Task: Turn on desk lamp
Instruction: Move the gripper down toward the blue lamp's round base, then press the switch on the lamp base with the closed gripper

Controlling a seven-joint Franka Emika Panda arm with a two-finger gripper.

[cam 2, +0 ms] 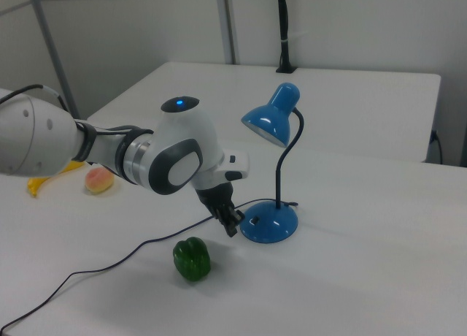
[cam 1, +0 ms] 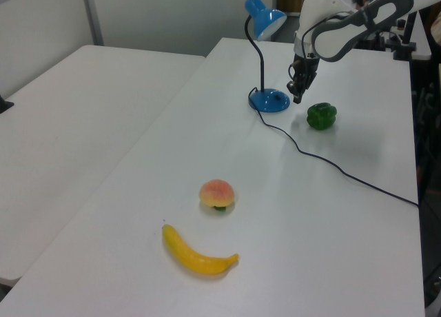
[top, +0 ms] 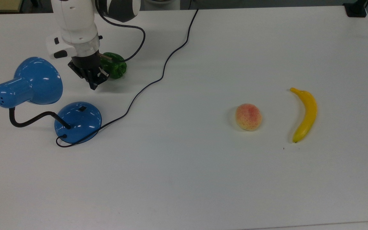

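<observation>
At the top view's left end of the white table (top: 203, 179): one glossy blue desk lamp (top: 30, 83) with a bell-shaped shade, a black bendy gooseneck (top: 30, 120) and a round domed blue base (top: 78, 122). The base sits flat on the table; a small black switch (top: 82, 108) is set in its dome on the side toward the arm. The shade hangs out over the table to the top view's left of the base. No glow is visible from the shade in the right view. A thin black cord (top: 158, 78) leaves the base, loops once beside it and runs across the table to the far edge.

Just beside the base, above the table: black two-finger gripper (top: 93, 85) on a white Franka arm (top: 75, 28), pointing down, its tip short of the switch and apart from the base. Fingers drawn together on nothing. In the right view the gripper (cam 2: 230, 229) hangs just to the base's left; in the left view the gripper (cam 1: 296, 98) stands between the base and the pepper.

Near the gripper, partly behind the arm in the top view: one glossy green bell pepper (top: 116, 68), resting on the table.

Well apart, toward the top view's right: one round pink-and-yellow peach (top: 248, 117), and beside it one curved yellow banana (top: 305, 115), both lying on the table, not touching.
</observation>
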